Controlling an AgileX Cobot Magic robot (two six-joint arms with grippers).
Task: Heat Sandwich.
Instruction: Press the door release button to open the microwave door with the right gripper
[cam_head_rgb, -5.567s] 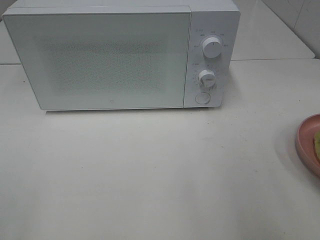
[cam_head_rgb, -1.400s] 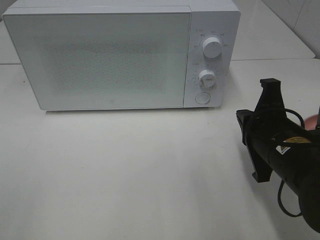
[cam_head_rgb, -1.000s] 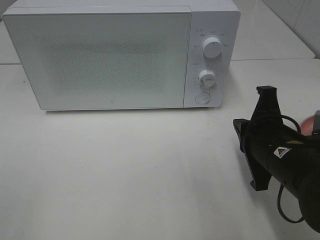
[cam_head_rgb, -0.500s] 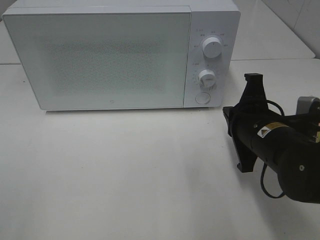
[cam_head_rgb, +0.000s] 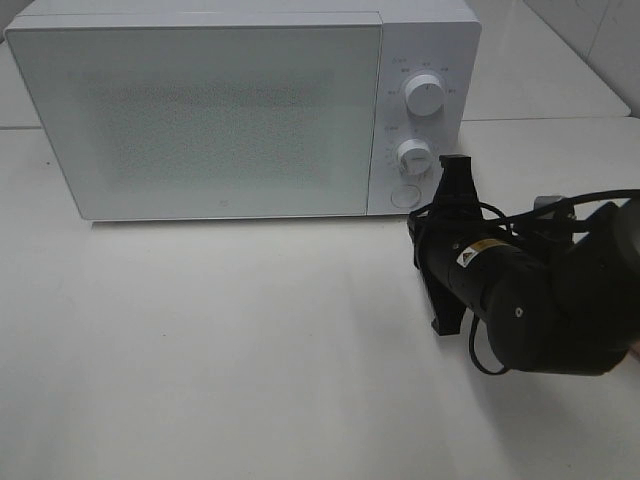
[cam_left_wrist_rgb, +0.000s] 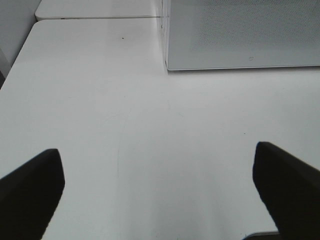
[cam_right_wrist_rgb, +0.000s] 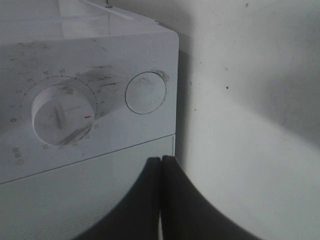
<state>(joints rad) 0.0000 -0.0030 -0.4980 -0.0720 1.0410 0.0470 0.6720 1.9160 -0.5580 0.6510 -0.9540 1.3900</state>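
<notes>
Here, sandwich: not in sight in any view, so I cannot tell where it lies
Right gripper (cam_right_wrist_rgb: 161, 165): the two dark fingers are pressed together along their whole length with nothing between them
Right gripper, place: the joined tips point at the front of the microwave (cam_head_rgb: 240, 110), over the low corner of the door (cam_head_rgb: 200, 120) where it meets the control panel; whether they touch it I cannot tell
Round button (cam_right_wrist_rgb: 145, 94): on the panel just beside those tips, lowest of the three controls, plain white
Lower dial (cam_right_wrist_rgb: 62, 115): next to the button on the panel, white with a ring of fine marks around it
Upper dial (cam_head_rgb: 424, 95): above the lower one, seen only from the high camera
Right arm (cam_head_rgb: 530, 300): thick and black, reaching in from the right edge to just in front of the panel, with a black cable (cam_head_rgb: 480, 355) looping beneath it
Microwave door: shut, pale grey with a dotted mesh field, taking up most of the front
Left gripper (cam_left_wrist_rgb: 160, 192): jaws spread wide, a dark finger at each side of its wrist view, nothing held
Left gripper, place: above bare table (cam_left_wrist_rgb: 150, 140), well apart from the microwave's near corner
Table: white, carrying the microwave, with a seam to another white surface (cam_head_rgb: 540, 70) behind
</notes>
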